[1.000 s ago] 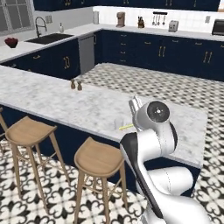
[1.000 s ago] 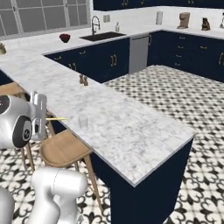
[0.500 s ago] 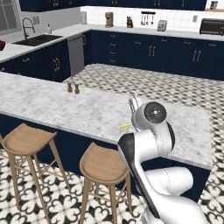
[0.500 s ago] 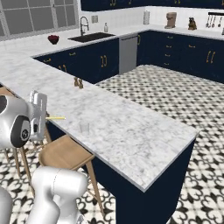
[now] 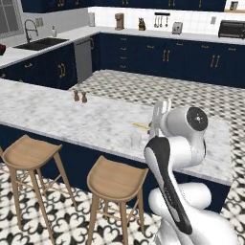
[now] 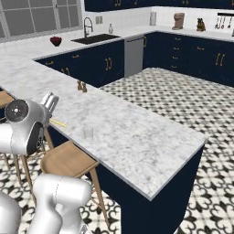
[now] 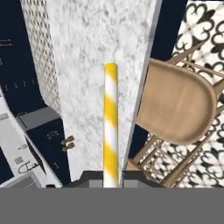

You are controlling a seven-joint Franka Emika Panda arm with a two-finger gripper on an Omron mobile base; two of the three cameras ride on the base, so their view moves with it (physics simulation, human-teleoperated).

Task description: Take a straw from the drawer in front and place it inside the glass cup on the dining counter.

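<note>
Straw (image 7: pixel 111 127) carried toward cup (image 5: pixel 137 140) on counter (image 5: pixel 67 115).
Gripper (image 7: pixel 111 178) pinches the straw's base; it juts out just above and beside the cup. Best tip it upright, center its free end over the rim, then lower before letting go.

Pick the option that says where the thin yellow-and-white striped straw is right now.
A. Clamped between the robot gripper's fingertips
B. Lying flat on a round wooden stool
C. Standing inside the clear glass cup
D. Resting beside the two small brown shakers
A: the thin yellow-and-white striped straw juts out from the shut gripper, above the white-grey marble dining counter, while the clear glass cup stands without it.
</note>
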